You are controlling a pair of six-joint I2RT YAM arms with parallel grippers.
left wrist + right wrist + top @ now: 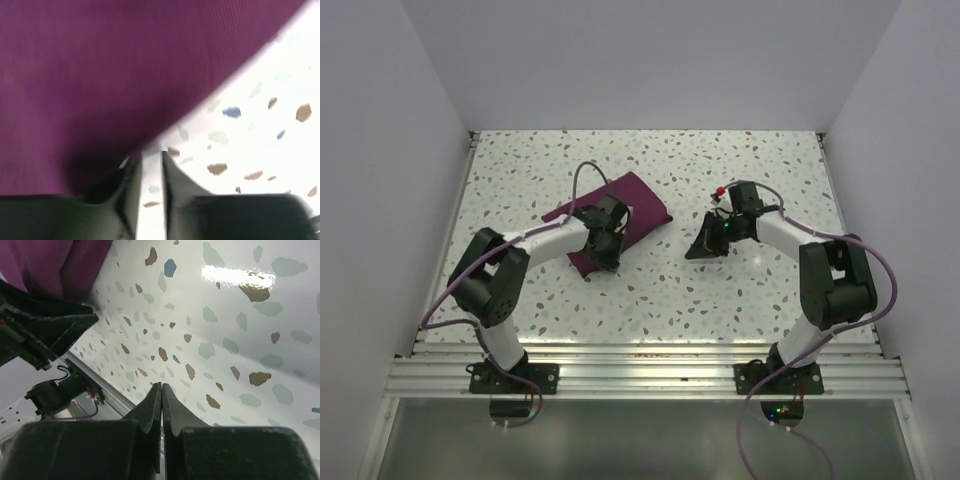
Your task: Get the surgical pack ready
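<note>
The folded maroon cloth (642,203) lies left of centre on the surface (720,300). The left jaws stand slightly parted at the cloth's edge, gripping nothing. The right jaws are fully closed and empty, well apart from the cloth.

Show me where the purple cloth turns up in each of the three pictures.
Top external: the purple cloth lies left of centre.
Left wrist: it fills the upper left.
Right wrist: only the top-left corner.
Shared landmark: the speckled tabletop beneath it.
</note>
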